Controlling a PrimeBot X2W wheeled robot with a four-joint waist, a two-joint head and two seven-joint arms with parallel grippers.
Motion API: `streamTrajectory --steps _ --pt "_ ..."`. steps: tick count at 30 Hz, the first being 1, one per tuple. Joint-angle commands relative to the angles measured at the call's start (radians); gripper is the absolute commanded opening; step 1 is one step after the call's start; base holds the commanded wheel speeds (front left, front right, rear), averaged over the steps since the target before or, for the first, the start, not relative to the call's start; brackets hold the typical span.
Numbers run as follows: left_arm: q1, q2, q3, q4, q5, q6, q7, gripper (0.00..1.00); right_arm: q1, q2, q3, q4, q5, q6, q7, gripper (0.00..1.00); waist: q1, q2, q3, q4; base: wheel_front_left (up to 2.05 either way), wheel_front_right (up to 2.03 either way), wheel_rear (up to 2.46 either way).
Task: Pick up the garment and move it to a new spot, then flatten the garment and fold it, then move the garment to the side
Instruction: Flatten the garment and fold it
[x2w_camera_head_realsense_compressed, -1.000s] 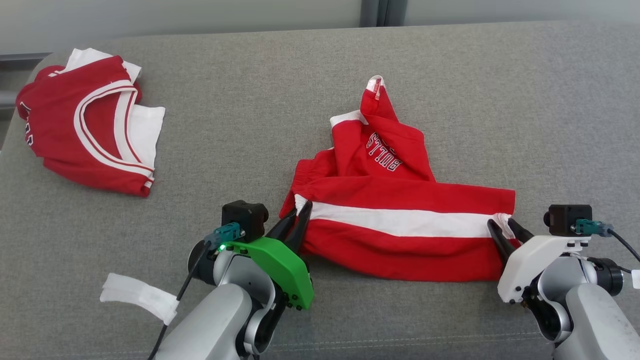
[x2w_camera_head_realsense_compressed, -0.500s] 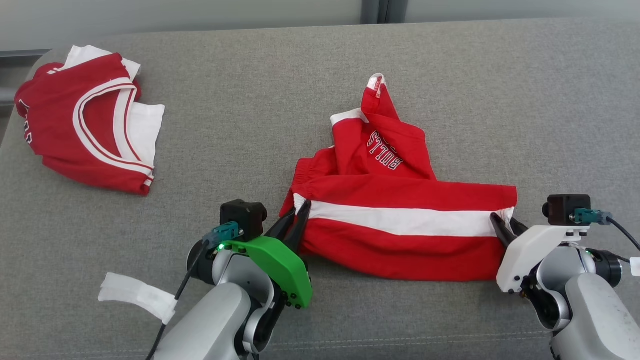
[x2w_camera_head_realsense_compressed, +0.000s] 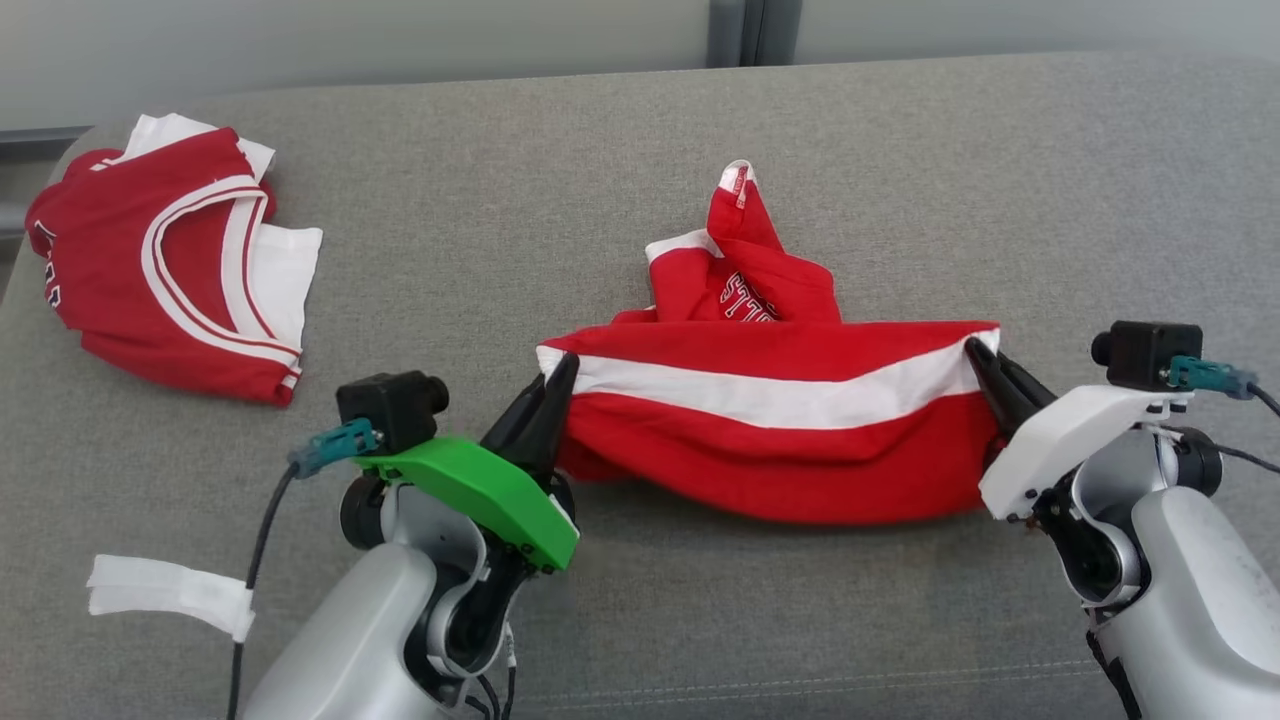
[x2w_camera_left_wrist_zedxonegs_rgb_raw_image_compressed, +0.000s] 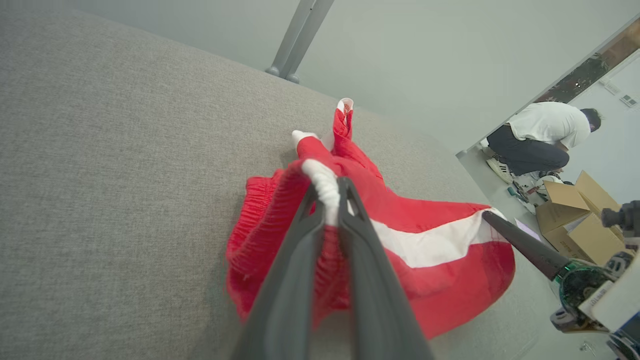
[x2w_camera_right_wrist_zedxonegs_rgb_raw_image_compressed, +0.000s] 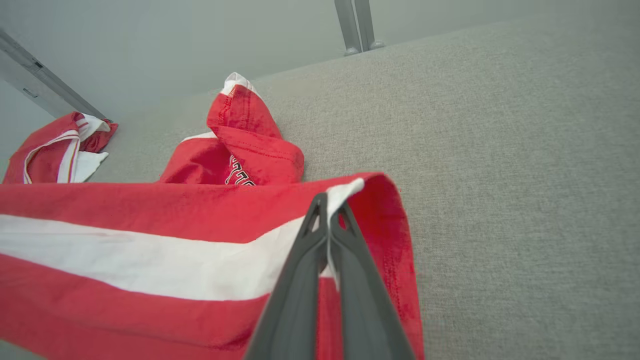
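One pair of shorts (x2w_camera_head_realsense_compressed: 770, 470), one jersey (x2w_camera_head_realsense_compressed: 120, 260), two end effectors (x2w_camera_head_realsense_compressed: 567, 362) (x2w_camera_head_realsense_compressed: 974, 347).

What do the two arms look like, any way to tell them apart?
Both: silver-grey forearms, two long dark tapered fingers, a black camera block with a teal connector and black cable. The left gripper has a green cover plate and white tape on its cable; right gripper has a white cover plate.

Spreading out as a grey woven-fabric counter (x2w_camera_head_realsense_compressed: 500, 200), with a stitched seam running along the near edge. Carrying a folded red-and-white jersey (x2w_camera_head_realsense_compressed: 150, 260) at the far left corner. Also bearing red shorts (x2w_camera_head_realsense_compressed: 770, 460) with a white stripe, bunched up around the middle, nearer the near edge, well apart from the jersey.
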Motion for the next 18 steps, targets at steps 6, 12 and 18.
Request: streamTrajectory --steps 6,12,18 --pt "-0.029 0.064 0.073 -0.106 -0.053 0.007 0.038 0.00 -0.050 -0.035 0.006 -0.150 0.119 -0.001 -0.008 0.00 0.0000 0.0000 -0.046 -0.033 0.00 0.00 0.00" --pt "-0.083 0.118 0.153 -0.209 -0.111 0.034 0.098 0.00 -0.103 -0.037 -0.013 -0.268 0.192 -0.001 0.028 0.00 0.0000 0.0000 -0.090 -0.059 0.00 0.00 0.00" --pt "-0.162 0.154 0.202 -0.275 -0.144 0.061 0.156 0.00 -0.168 -0.032 -0.029 -0.334 0.209 -0.001 0.092 0.00 0.0000 0.0000 -0.106 -0.075 0.00 0.00 0.00"
